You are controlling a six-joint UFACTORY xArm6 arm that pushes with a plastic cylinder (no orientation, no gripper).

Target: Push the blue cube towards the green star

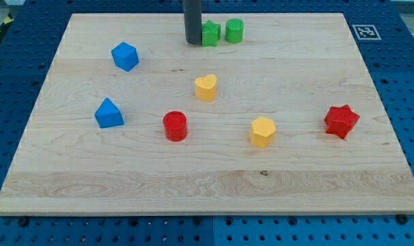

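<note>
Near the top edge of the wooden board (371,171), my tip (193,43), a jawless rod, touches the green star block (210,33), the blue cube block (125,56) lying well apart at upper left.

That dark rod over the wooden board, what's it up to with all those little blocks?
It's a robot arm's pushing rod. My tip sits at the view's top, right beside the green star, with a green cylinder just past it. The job is to slide the blue cube toward that star; the cube sits apart, off to the view's left, not yet touched.
</note>
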